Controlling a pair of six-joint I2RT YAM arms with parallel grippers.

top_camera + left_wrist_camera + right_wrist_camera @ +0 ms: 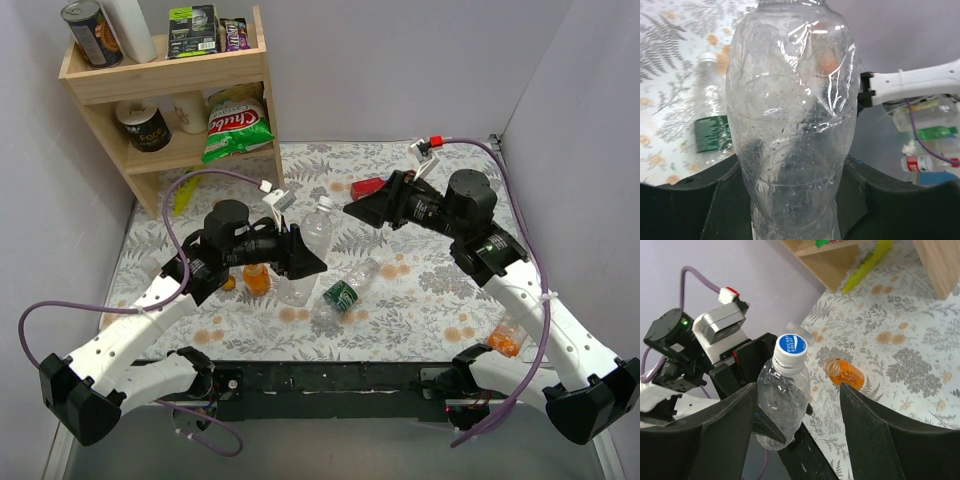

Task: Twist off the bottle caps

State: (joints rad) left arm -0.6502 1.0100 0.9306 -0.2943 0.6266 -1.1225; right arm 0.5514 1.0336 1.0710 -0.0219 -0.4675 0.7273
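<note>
My left gripper (303, 257) is shut on the clear plain bottle (312, 235) and holds it above the table. In the left wrist view the bottle (790, 125) fills the space between the fingers. Its white cap with a blue label (791, 350) is on. My right gripper (352, 211) is open just right of the cap; in the right wrist view its fingers (730, 415) stand wide on either side of the bottle (782, 405) without touching it. A short orange bottle (844, 374) lies uncapped. The green-labelled bottle (345, 288) lies on the table. A slim orange bottle (507, 338) lies by the right arm.
A wooden shelf (100, 78) with tin cans, boxes and a snack bag stands at the back left. A red box (365, 187) lies behind the right gripper. The grey walls close in the flowered table cloth (420, 290) on both sides.
</note>
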